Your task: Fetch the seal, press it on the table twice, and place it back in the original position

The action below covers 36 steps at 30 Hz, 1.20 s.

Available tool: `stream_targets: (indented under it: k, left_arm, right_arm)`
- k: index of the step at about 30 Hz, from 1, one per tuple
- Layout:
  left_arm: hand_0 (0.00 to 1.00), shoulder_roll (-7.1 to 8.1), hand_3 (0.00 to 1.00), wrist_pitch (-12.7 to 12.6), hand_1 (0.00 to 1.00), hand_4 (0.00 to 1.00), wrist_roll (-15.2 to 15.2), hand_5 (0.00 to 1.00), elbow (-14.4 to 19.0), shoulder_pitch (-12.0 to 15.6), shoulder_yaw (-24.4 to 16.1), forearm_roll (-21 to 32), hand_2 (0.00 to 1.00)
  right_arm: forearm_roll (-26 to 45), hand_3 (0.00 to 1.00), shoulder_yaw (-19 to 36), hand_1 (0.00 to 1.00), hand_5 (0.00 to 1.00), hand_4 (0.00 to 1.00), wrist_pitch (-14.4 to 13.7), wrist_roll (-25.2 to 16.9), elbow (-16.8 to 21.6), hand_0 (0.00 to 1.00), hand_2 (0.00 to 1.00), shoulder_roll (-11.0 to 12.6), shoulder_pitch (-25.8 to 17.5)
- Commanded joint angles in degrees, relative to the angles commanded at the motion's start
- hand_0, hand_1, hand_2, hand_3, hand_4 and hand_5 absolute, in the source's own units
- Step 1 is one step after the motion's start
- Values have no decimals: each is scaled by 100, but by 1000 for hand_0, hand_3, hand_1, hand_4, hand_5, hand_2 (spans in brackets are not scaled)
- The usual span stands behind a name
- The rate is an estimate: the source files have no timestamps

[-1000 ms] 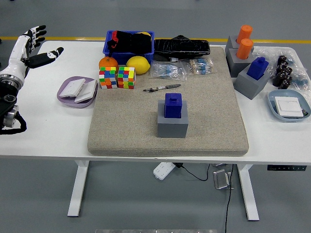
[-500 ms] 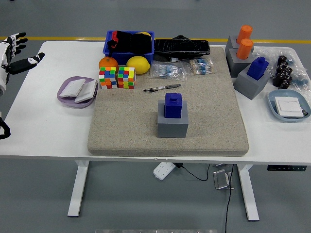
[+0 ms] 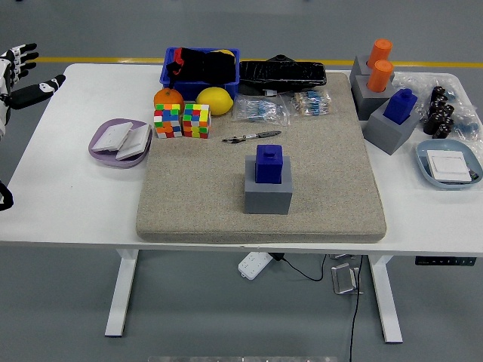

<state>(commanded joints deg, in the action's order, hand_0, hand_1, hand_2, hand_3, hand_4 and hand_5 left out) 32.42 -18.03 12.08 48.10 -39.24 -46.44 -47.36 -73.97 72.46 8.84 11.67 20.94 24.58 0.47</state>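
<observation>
Seal (image 3: 269,164) sits on its grey base; left hand (image 3: 16,79) half cut off.

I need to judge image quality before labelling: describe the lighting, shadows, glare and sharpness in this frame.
Head view: even, diffuse overhead light; only a soft shadow beside the blue seal and its grey base on the mat. Mild glare on the black plastic bag. Sharp across the table; the left hand, open, is cropped at the edge.

White table (image 3: 68,204) carries a grey mat (image 3: 317,188), seemingly felt.
</observation>
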Motion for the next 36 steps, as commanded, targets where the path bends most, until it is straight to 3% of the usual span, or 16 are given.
stream_targets:
  k: [21,30,36]
  left_arm:
    - [864,-2,861,-34,855,806,17,173,44,-88,74,-1,865]
    - [862,112,859,-51,856,801,22,176,119,-7,-68,-35,865]
    - [861,109,858,-53,856,799,33,174,131,-4,-72,-11,864]
  right_arm:
    - [30,775,-33,769,458,824,5,6,-12,923,768,21,56]
    - [111,775,-232,768,464,818,1,8,-3,923,768,114,188]
    - [131,775,-295,768,464,818,6,12,-16,923,768,155,226]
